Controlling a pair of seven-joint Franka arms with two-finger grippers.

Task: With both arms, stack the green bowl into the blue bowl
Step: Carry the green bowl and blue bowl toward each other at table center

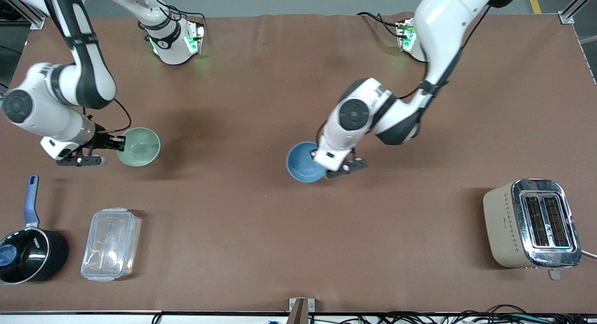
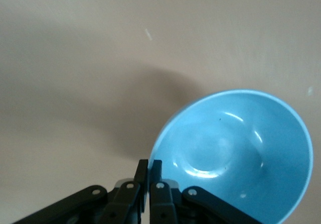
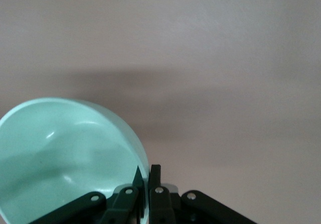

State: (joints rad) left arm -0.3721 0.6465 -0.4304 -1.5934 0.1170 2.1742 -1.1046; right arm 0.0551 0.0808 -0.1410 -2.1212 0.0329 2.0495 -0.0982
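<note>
Left gripper (image 1: 336,168) is clamped on rim of the blue bowl (image 1: 301,162), which is held tilted and lifted over mid-table, w/ its shadow seen on the brown table (image 1: 261,230) below. Right gripper (image 1: 122,142) is closed on rim of the green bowl (image 1: 140,147), likewise held off the surface toward the right arm's end, w/ black pot (image 1: 29,255) and clear container (image 1: 110,244) nearer the front camera; toaster (image 1: 531,224) is sat toward the left arm's end.
</note>
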